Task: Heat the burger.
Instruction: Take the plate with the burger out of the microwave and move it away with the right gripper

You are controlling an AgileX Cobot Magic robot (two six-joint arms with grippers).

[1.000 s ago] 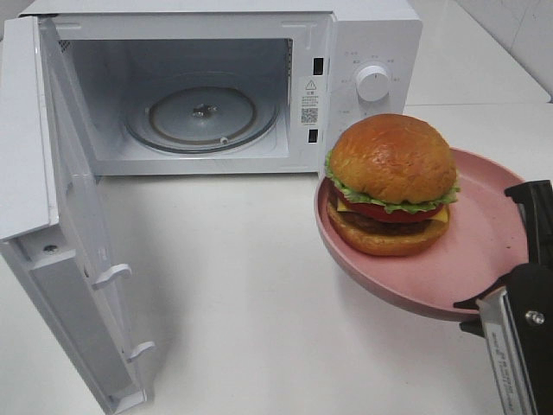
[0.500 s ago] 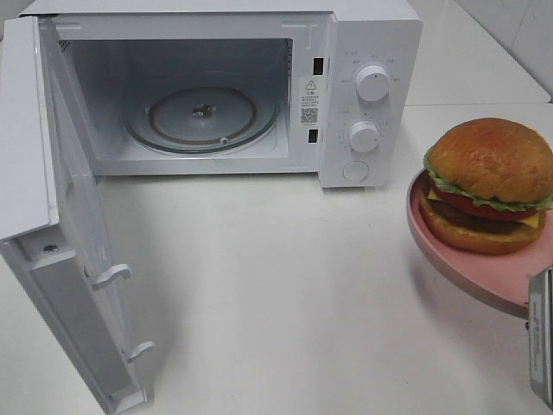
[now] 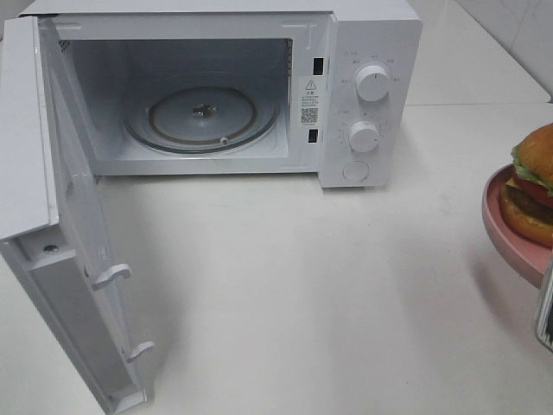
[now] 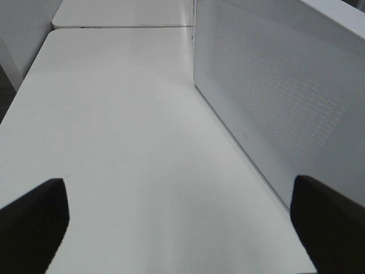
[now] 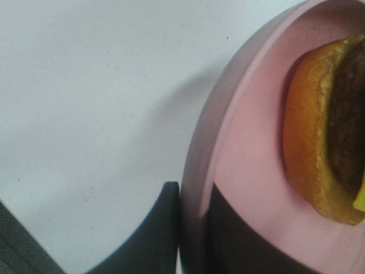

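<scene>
The burger (image 3: 536, 183) has a golden-brown bun, green lettuce and a dark patty. It sits on a pink plate (image 3: 508, 232) held above the table at the far right edge of the high view, mostly cut off. In the right wrist view my right gripper (image 5: 194, 234) is shut on the plate's rim (image 5: 228, 137), one finger under it and one on top, with the burger's lower bun (image 5: 311, 142) just beyond. My left gripper (image 4: 182, 228) is open and holds nothing, low over the white table beside the microwave's side wall (image 4: 285, 97).
A white microwave (image 3: 367, 52) stands at the back with its door (image 3: 52, 216) swung wide open toward the front left. Its glass turntable (image 3: 203, 117) holds nothing. White tabletop (image 3: 302, 294) stretches in front of it.
My right gripper has carried the plate and burger to the right, away from the microwave opening, until they are half out of the high view. The left arm has not moved.
</scene>
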